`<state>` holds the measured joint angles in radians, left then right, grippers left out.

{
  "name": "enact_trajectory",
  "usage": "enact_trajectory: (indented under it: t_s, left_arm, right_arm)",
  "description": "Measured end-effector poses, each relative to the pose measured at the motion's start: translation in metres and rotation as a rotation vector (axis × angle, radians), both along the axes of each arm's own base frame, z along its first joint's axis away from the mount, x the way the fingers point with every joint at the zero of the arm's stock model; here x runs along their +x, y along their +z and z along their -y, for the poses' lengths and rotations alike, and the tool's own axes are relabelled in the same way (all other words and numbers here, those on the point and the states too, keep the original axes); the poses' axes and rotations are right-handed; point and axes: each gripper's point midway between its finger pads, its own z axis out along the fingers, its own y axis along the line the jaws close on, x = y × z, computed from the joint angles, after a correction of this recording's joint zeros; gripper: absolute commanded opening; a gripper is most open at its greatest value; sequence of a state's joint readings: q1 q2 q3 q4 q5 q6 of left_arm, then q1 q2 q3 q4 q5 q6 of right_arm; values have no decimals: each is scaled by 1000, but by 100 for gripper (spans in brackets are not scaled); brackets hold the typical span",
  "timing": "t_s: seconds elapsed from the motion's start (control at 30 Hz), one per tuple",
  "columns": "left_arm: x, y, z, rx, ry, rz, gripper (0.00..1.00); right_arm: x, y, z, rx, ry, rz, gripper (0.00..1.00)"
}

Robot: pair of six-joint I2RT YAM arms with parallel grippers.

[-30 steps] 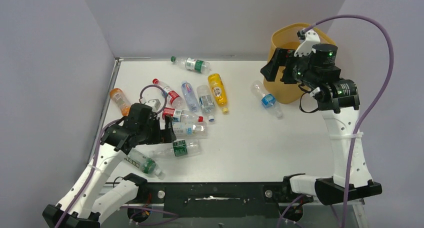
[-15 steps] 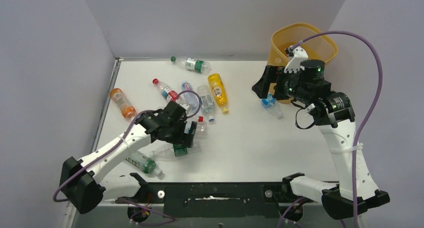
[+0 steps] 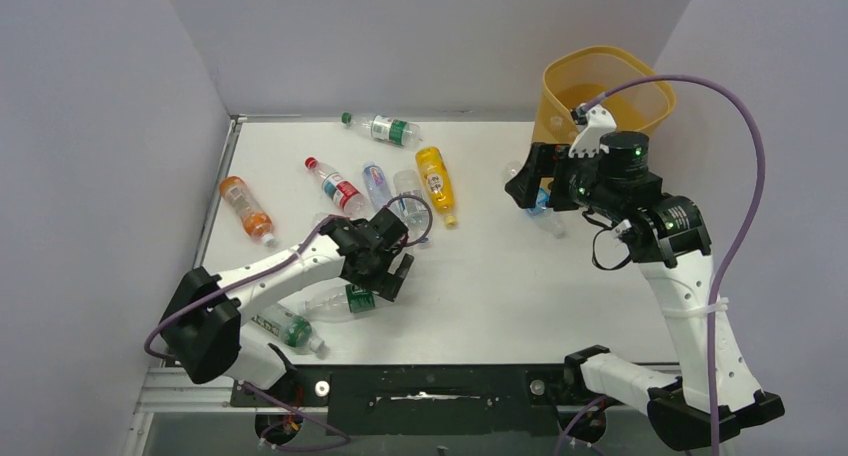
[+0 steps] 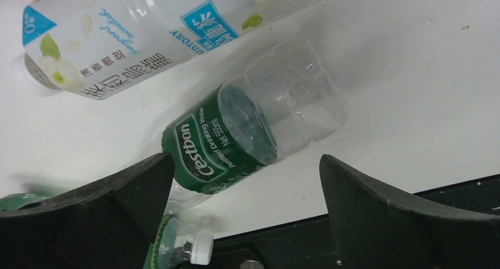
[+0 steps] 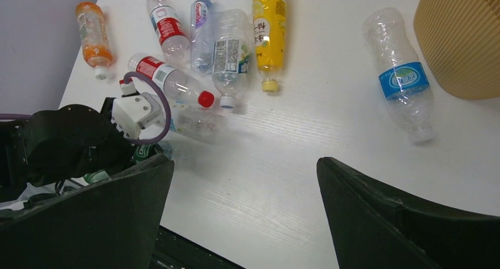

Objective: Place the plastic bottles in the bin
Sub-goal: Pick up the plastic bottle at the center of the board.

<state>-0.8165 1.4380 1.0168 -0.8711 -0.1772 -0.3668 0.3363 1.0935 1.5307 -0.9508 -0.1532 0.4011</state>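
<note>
The yellow-orange bin (image 3: 605, 91) stands at the back right and also shows in the right wrist view (image 5: 466, 39). Several plastic bottles lie on the white table. My left gripper (image 3: 392, 276) is open and empty just right of a clear green-label bottle (image 3: 345, 299). In the left wrist view that bottle (image 4: 247, 133) lies just beyond the open gripper (image 4: 244, 180), by the left finger. My right gripper (image 3: 525, 181) is open and empty, up over a clear blue-label bottle (image 3: 540, 206) near the bin. That bottle (image 5: 401, 74) lies ahead of the open gripper (image 5: 244, 174).
A yellow bottle (image 3: 436, 176), an orange one (image 3: 243, 206), a red-label one (image 3: 335, 186) and a green-label one (image 3: 385, 128) lie at the left and back. Another bottle (image 3: 285, 326) lies near the front edge. A white-label bottle (image 4: 112, 39) lies beside the green one. Grey walls close three sides.
My left arm has come down to the green-label bottle. My right gripper has come down and toward the front from the bin to above the blue-label bottle.
</note>
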Motion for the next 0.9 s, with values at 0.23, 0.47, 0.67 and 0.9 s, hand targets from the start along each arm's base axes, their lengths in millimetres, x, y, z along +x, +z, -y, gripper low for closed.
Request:
enact_trajectory:
  t_s: [0.23, 0.47, 0.67, 0.9]
  left_arm:
    - [12, -4, -1, 62, -45, 19, 98]
    - [11, -12, -1, 101, -97, 8, 98]
    - [8, -17, 4, 106, -135, -2, 98]
    - [7, -24, 9, 93, -150, -7, 98]
  right_arm:
    - [-3, -9, 0, -8, 1, -18, 98]
    - [-3, -11, 0, -10, 1, -22, 98]
    - [-3, -11, 0, -10, 1, -22, 98]
    - [-3, -11, 1, -9, -3, -23, 98]
